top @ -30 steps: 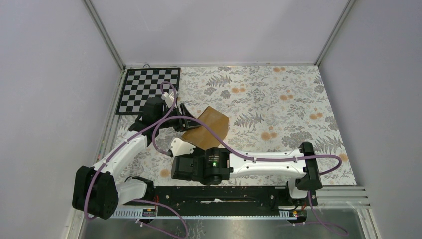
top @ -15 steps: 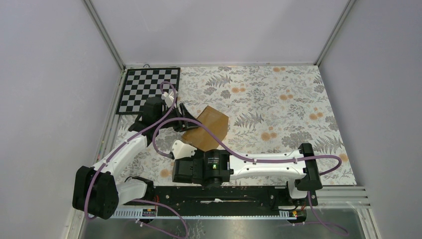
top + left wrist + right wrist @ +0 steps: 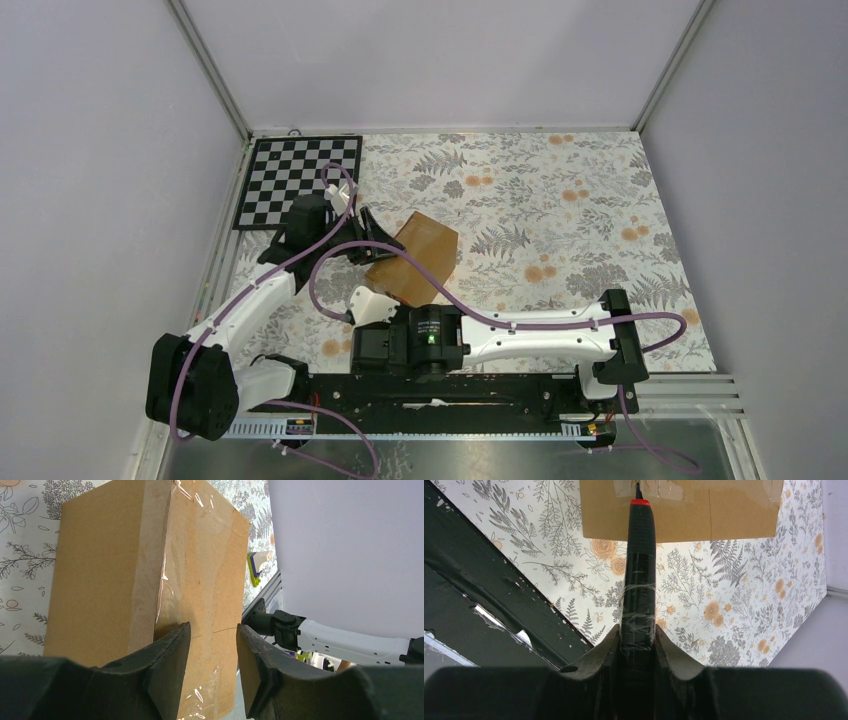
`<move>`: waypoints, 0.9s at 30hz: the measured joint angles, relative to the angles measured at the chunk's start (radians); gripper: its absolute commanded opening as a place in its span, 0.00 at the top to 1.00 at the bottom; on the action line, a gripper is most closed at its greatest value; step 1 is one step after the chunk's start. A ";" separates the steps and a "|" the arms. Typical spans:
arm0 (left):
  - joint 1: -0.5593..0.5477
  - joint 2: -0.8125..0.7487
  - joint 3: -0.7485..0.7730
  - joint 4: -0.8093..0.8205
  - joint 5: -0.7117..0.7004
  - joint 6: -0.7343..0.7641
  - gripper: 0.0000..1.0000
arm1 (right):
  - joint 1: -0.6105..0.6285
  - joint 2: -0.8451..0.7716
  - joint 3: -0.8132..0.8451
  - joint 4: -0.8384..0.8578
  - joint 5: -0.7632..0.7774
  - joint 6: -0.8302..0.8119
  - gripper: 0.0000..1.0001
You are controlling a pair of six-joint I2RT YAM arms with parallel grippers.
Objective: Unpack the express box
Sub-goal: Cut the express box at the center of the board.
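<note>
Seen from above, a brown cardboard box point(image 3: 425, 252) sits on a floral cloth point(image 3: 570, 200), left of the table's middle and turned at an angle to its edges; a black-and-white checkerboard point(image 3: 298, 180) lies in the far left corner, near the box; both arms reach to the box, the left from its left side, the right from its near side.

Left wrist view: the left claw point(image 3: 212, 637) is spread, its two black fingers point(image 3: 167, 665) apart with a clear gap; the box fills the view beyond them, with shiny clear tape running along its seam; whether the fingers touch the cardboard cannot be told; past the box's right edge the white right arm point(image 3: 350, 642) shows.

Right wrist view: the right claw point(image 3: 638, 640) is pinching a cutter point(image 3: 638, 580), pressed tight on its black handle; the handle is wrapped in clear tape and ends in a red collar; it points straight away from the camera at the box's near side; the thin blade tip lies over a strip of tape on that side, at the top edge of the view; whether it has entered the tape cannot be told; cloth shows beneath the handle.
</note>
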 measured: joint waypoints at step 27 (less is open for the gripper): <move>0.006 0.015 0.127 -0.164 -0.059 0.031 0.44 | 0.020 -0.128 -0.003 -0.055 0.019 0.107 1.00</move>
